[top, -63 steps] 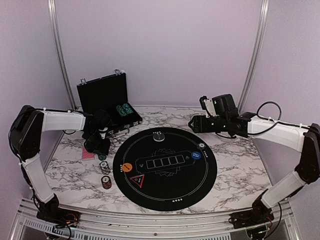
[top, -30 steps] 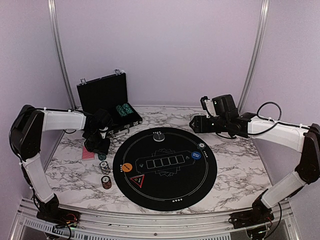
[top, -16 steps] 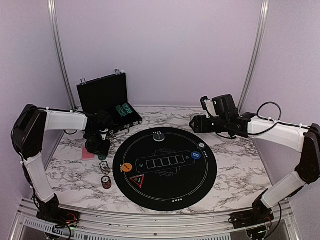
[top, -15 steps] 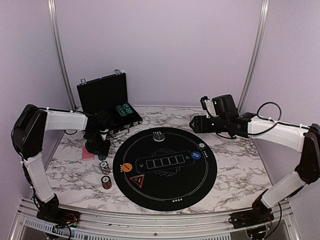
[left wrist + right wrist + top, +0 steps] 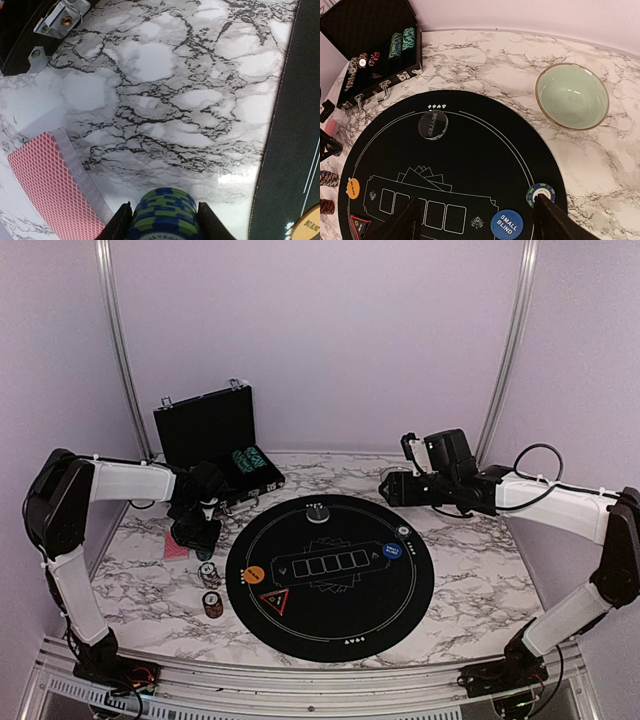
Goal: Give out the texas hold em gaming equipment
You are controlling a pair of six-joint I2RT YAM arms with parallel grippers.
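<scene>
My left gripper [image 5: 163, 221] is shut on a blue-and-green striped poker chip stack [image 5: 165, 204] just above the marble, next to the pinkish-red-backed playing cards [image 5: 47, 182]. From above, the left gripper [image 5: 198, 533] hangs left of the round black mat [image 5: 330, 625], with two more chip stacks [image 5: 208, 573] [image 5: 212, 604] nearer me. The mat carries a clear dealer disc [image 5: 433, 124], a blue small-blind disc [image 5: 506, 224], an orange big-blind disc [image 5: 353, 188] and one green-blue chip [image 5: 540, 194]. Over the mat's far right edge my right gripper [image 5: 477, 220] hovers open and holds nothing.
An open black hard case [image 5: 215, 440] with rows of chips [image 5: 248, 460] stands at the back left. A pale green bowl [image 5: 572, 96] sits on the marble beyond the mat's right side. A red triangle marker [image 5: 275, 600] lies on the mat's near left.
My left gripper has closed onto the blue-and-green chip stack beside the cards. The right arm has not moved.
</scene>
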